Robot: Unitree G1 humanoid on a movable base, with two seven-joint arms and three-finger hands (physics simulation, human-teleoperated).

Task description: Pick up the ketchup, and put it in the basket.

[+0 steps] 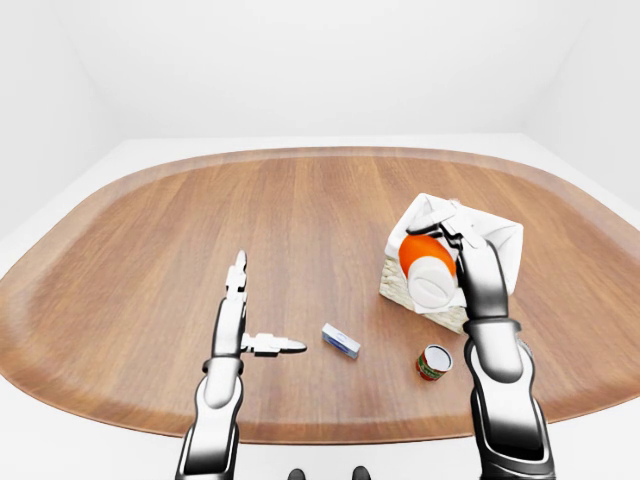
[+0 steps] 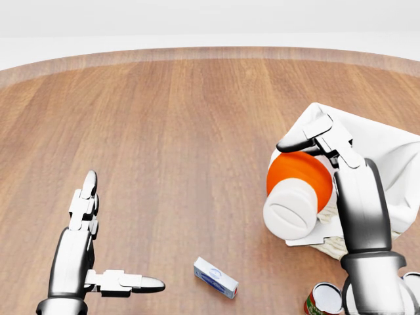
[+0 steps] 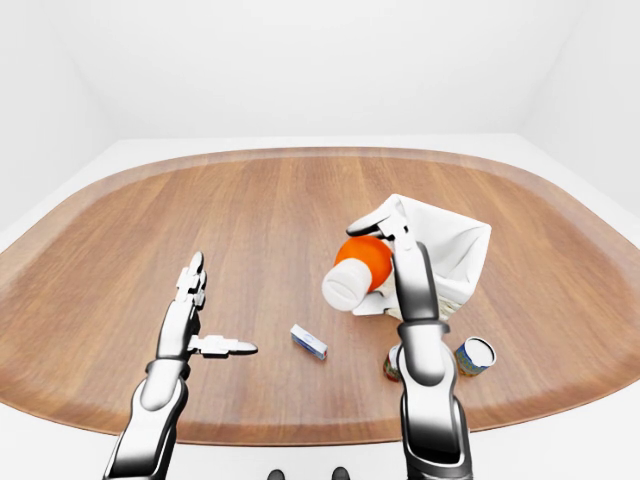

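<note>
Gripping the ketchup (image 2: pixel 298 191) between its curled fingers, the right hand (image 2: pixel 331 164) holds the bottle aloft with the white cap end tipped toward the camera and the orange body toward the basket (image 2: pixel 400 164). In the head view the bottle hangs over the basket's near-left rim, not yet inside the white liner. Carrying is the step in hand; I judge the next move calls for reaching further over the opening, then letting go. Lower down on the bench (image 2: pixel 184 131) lie a small blue-and-white box (image 2: pixel 215 277) and an opened can (image 2: pixel 321 300). Off to the left, the left hand (image 2: pixel 92 262) hovers spread and empty.
</note>
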